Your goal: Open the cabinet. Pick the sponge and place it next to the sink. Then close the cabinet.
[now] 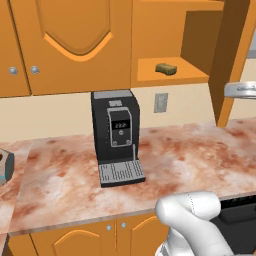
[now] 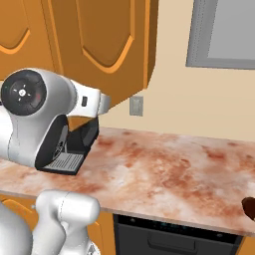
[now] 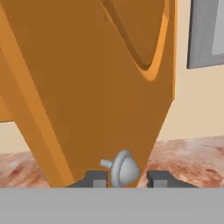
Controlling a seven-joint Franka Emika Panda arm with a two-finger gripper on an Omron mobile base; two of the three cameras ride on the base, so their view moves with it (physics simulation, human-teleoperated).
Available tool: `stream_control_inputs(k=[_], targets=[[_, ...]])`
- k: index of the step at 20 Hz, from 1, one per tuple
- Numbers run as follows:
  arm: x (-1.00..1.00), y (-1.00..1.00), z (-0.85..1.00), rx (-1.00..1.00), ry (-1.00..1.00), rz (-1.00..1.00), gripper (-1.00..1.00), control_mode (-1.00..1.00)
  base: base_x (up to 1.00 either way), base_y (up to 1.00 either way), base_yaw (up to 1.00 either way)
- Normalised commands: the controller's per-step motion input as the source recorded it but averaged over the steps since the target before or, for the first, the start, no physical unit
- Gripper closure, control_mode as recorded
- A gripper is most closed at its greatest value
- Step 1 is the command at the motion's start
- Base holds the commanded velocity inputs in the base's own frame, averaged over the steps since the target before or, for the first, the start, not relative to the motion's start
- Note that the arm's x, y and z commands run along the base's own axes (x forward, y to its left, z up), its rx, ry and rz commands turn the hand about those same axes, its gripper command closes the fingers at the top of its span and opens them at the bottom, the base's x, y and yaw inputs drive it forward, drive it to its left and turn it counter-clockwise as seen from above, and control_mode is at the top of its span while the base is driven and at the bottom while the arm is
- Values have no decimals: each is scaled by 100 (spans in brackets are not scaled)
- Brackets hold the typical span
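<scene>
My fingertips (image 3: 97, 179) are clamped on the round silver knob (image 3: 124, 168) because that is my only purchase for swinging the cabinet (image 1: 231, 65) door wide. The sponge (image 1: 167, 68) sits on the open shelf, right of the coffee machine (image 1: 116, 136) below.

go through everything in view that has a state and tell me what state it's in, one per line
cabinet: door swung open, shelf exposed
knob: between the jaws, gripped
gripper: shut on the knob
sponge: lying on the cabinet shelf, not yet picked
two-knob wall doors: closed
coffee machine: upright on the counter, display lit
</scene>
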Motion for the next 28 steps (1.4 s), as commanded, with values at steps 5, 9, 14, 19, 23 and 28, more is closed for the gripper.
stream_control_inputs(k=[5, 9, 14, 19, 23, 28], targets=[[-100, 0, 3, 3, -21, 9, -100, -100, 0, 0, 0], [-100, 13, 18, 1, -22, 12, -100, -100, 0, 0, 0], [-89, 77, 24, 0, -10, 16, -100, -100, 0, 0, 0], [-16, 100, 0, -1, -1, 7, -100, -100, 0, 0, 0], [68, 100, 0, 0, 0, 0, -100, -100, 0, 0, 0], [74, 80, 0, -4, 9, -3, -100, -100, 0, 0, 0]])
